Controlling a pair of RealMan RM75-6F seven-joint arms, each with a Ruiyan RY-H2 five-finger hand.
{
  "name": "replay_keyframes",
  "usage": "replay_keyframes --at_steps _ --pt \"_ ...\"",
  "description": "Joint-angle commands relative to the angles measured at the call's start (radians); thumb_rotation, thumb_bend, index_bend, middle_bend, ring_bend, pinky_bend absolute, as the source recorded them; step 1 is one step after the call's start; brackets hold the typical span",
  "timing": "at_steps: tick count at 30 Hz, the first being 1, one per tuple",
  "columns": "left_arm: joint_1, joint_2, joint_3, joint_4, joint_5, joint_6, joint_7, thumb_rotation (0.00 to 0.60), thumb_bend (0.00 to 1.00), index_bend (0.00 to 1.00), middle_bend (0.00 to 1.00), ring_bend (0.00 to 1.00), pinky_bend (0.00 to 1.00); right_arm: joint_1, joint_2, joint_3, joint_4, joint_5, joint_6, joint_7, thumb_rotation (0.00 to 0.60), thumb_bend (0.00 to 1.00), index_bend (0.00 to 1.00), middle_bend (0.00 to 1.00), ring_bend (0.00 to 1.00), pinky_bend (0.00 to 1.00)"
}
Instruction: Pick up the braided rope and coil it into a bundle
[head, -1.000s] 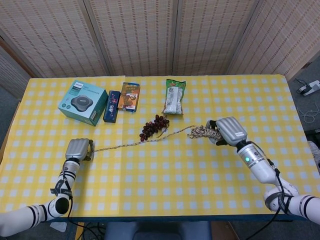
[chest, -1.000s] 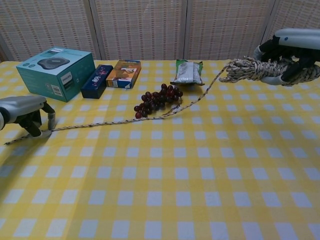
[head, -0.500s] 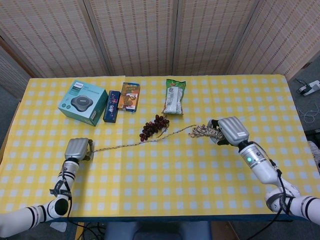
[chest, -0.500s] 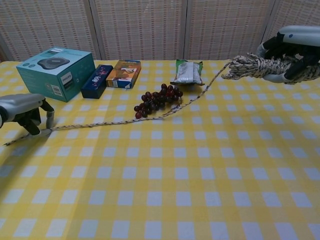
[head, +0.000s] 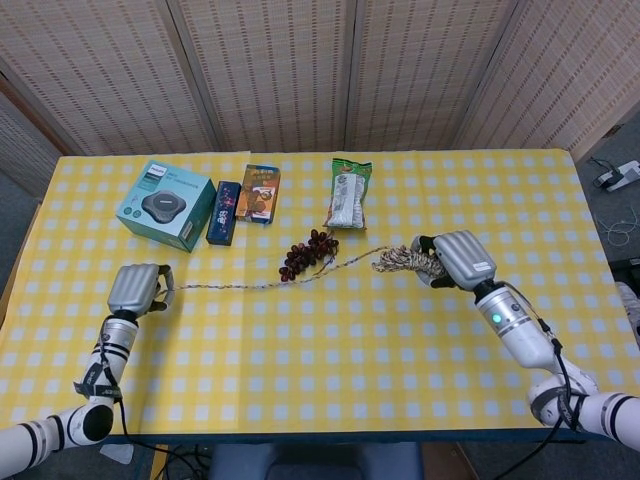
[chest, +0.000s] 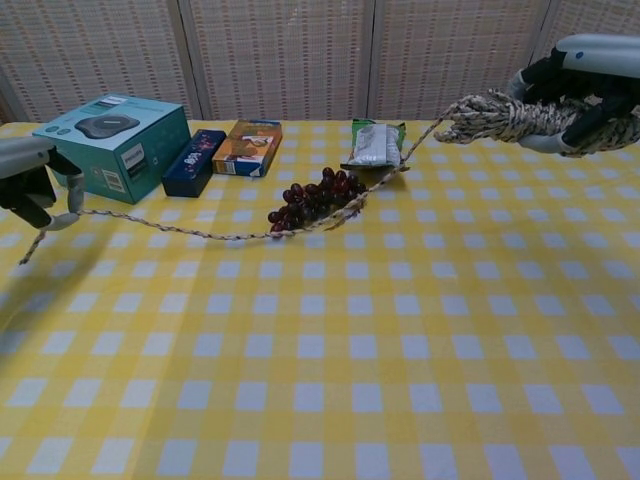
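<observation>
Rope (chest: 240, 235) now hangs lifted between both hands: the left hand (head: 137, 288) (pinching the free end) has risen off the table, while the right hand (head: 455, 262) grips the partly wound bundle, so winding can continue.

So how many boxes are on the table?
3, all at the back left: the big teal box, the dark blue box beside it, then the orange box. The snack packet is a bag, not counted.

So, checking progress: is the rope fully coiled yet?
No. Part of the braided rope is bundled in the right robot hand; the rest stretches to the left robot hand.
</observation>
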Motion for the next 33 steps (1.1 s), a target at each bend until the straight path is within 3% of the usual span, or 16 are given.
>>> replay_keyframes --at_steps 1,6,13,24,33 --pt "0.031 0.065 -0.015 -0.063 0.089 0.046 -0.081 0.600 0.41 0.75 1.00 1.00 1.00 0.005 -0.009 0.010 -0.011 0.004 0.008 -0.004 0.600 0.52 0.73 0.64 0.59 0.72" --pt "0.064 0.145 -0.025 -0.129 0.240 0.106 -0.212 0.600 0.41 0.75 1.00 1.00 1.00 0.022 -0.047 0.039 -0.036 0.012 0.029 -0.014 0.600 0.53 0.73 0.64 0.59 0.72" --pt "0.077 0.269 -0.056 -0.244 0.358 0.129 -0.358 0.600 0.41 0.75 1.00 1.00 1.00 0.065 -0.130 0.089 -0.039 0.029 0.055 -0.033 0.600 0.54 0.74 0.64 0.59 0.72" --pt "0.057 0.404 -0.119 -0.395 0.463 0.115 -0.584 0.600 0.41 0.75 1.00 1.00 1.00 0.163 -0.284 0.165 0.009 0.067 0.072 -0.093 0.600 0.54 0.74 0.64 0.59 0.72" --pt "-0.007 0.447 -0.172 -0.468 0.482 0.074 -0.621 0.600 0.40 0.75 1.00 1.00 1.00 0.249 -0.390 0.200 0.069 0.082 0.062 -0.140 0.600 0.55 0.74 0.63 0.59 0.72"
